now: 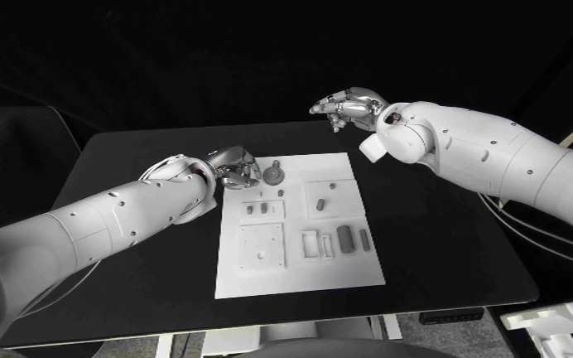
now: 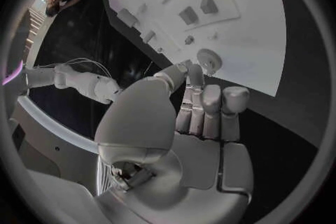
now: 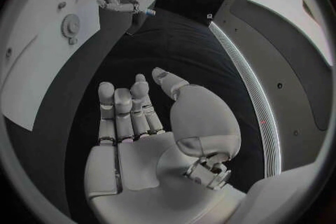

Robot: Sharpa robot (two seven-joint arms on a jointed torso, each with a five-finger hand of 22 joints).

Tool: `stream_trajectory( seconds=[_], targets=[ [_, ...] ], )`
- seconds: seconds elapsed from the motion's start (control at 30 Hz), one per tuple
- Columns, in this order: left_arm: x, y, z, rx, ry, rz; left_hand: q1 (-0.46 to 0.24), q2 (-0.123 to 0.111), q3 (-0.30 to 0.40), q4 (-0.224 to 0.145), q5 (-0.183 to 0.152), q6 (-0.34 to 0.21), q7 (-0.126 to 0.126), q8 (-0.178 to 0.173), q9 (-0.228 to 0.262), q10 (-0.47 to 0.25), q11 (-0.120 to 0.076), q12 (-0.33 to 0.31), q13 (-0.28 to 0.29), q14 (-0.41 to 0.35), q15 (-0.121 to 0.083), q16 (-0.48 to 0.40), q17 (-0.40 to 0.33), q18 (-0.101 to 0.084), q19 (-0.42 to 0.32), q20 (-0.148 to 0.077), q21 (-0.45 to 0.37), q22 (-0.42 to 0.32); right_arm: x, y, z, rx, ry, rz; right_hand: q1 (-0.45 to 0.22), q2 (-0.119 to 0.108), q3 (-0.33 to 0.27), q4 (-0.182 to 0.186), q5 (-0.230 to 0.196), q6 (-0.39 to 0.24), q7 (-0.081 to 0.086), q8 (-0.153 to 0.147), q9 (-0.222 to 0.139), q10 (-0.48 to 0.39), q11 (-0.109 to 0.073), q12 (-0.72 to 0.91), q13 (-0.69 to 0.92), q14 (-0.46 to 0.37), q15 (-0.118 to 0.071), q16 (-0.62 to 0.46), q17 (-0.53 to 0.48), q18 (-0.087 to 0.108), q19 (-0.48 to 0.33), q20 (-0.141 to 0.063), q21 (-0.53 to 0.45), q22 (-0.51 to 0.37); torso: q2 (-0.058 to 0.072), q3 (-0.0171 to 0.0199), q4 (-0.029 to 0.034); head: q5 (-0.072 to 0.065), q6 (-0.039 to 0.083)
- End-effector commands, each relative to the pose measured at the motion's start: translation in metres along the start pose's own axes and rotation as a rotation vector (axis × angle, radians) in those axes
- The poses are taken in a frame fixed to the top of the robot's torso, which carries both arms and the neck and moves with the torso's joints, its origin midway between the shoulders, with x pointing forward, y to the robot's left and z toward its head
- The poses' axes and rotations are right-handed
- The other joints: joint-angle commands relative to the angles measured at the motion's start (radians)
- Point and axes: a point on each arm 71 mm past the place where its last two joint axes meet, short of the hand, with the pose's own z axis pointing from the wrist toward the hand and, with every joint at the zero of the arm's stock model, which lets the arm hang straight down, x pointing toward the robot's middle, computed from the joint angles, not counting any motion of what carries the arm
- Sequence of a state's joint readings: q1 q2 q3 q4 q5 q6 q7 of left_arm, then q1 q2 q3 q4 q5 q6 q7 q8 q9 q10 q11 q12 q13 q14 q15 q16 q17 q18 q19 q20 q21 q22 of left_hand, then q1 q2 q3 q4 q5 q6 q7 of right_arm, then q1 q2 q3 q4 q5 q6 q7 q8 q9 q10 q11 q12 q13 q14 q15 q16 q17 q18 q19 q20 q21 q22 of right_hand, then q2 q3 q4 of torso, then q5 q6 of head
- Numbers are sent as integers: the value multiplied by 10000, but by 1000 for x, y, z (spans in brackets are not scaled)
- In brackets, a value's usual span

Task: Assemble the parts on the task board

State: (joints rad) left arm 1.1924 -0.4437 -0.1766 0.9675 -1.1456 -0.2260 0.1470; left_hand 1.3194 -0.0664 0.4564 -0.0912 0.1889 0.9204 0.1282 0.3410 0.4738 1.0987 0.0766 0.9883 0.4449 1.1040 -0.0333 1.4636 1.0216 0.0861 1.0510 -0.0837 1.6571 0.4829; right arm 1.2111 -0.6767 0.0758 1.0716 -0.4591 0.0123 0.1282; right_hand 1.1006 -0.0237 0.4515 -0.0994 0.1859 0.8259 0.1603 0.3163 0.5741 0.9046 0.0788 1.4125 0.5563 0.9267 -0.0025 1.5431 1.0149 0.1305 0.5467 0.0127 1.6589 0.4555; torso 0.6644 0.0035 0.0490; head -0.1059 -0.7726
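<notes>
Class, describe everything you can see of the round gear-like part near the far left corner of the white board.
The gear-like part is a small, grey, round disc with a toothed rim and a raised hub at its middle, seen clearly in the right wrist view. It lies flat on the task board, near its far left corner. The left hand hovers close beside it; whether the fingers touch it cannot be told.

One white board lies on one black table. About seven small grey parts sit on it, though the tiniest are hard to count. Two hands.
</notes>
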Motion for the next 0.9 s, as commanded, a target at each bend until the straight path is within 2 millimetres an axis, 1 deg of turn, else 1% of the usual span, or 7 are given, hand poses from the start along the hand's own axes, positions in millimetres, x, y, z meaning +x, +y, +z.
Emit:
stream_trajectory(
  seconds=[0.03,0.07,0.1,0.2,0.33,0.63,0.9],
  targets=[
    [3,-9,9,143,607,706,-451,-536,-587,-140,-52,8,-105,-43,35,812,-496,1431,805,945,-488,1098,561,1653,867,-89,1624,607,1,1,1,-102,34,-106,-124,-16,42,13,-31,-21,40,63,-1,-58,-5,58,16,-1,-65,53,10,29,-53,-10,1068,1,9,13,-7,-18,25],
    [4,-10,10,101,693,762,-472,-576,-669,-163,-52,-14,-121,-53,34,842,-520,1519,859,991,-512,1164,597,1675,903,-90,1624,660,2,1,1,-107,45,-103,-125,-16,42,13,-31,-21,40,63,-1,-58,-5,58,16,-1,-65,53,10,29,-53,-10,1068,1,11,15,-7,-20,29],
    [4,-11,12,63,751,836,-552,-682,-1273,-257,-68,-160,-176,-101,29,968,-667,2088,1218,1817,-688,1797,1252,1757,1247,-118,1668,1072,2,1,2,-111,56,-101,-125,-16,42,13,-31,-21,40,63,-1,-58,-5,58,16,-1,-65,53,10,29,-53,-10,1068,1,13,15,-9,-14,40],
    [6,-17,19,66,834,1154,-350,-756,-2055,-300,-68,-296,-237,-123,28,1117,-866,3172,1895,4266,-860,3025,3746,1757,1651,-161,1614,1641,4,2,3,-121,93,-93,-126,-18,42,13,-31,-21,40,64,-1,-58,-5,59,16,-1,-65,53,11,29,-53,-10,1069,1,24,22,-19,-15,46],
    [5,-21,24,170,795,1407,-21,-675,-2370,-270,-57,-318,-304,-91,50,1354,-1073,4277,2582,5668,-918,3560,5461,1757,1959,-184,1598,1973,6,2,4,-133,118,-88,-127,-19,42,13,-32,-21,40,64,-1,-58,-5,59,16,-1,-65,53,11,29,-53,-10,1069,1,16,27,-19,-20,40],
    [8,-29,31,346,881,1764,-172,-672,-2547,-93,-68,-513,-347,-155,23,1432,-1148,4596,2797,5910,-941,3605,5640,1757,2216,-190,1601,2154,11,4,7,-165,189,-74,-131,-22,41,13,-32,-21,40,65,-1,-58,-5,60,16,-1,-65,54,11,29,-53,-10,1070,1,23,29,-27,-105,37],
    [11,-29,35,478,971,1883,174,-288,-2184,-72,-30,-509,-504,-99,42,1210,-1136,4517,2810,5823,-944,3498,5452,1757,2272,-201,1489,2249,15,6,8,-214,267,-88,-135,-23,41,15,-32,-21,40,66,-1,-58,-5,61,16,0,-65,55,11,29,-52,-10,1070,2,38,-10,-24,-191,-14]
  ],
)
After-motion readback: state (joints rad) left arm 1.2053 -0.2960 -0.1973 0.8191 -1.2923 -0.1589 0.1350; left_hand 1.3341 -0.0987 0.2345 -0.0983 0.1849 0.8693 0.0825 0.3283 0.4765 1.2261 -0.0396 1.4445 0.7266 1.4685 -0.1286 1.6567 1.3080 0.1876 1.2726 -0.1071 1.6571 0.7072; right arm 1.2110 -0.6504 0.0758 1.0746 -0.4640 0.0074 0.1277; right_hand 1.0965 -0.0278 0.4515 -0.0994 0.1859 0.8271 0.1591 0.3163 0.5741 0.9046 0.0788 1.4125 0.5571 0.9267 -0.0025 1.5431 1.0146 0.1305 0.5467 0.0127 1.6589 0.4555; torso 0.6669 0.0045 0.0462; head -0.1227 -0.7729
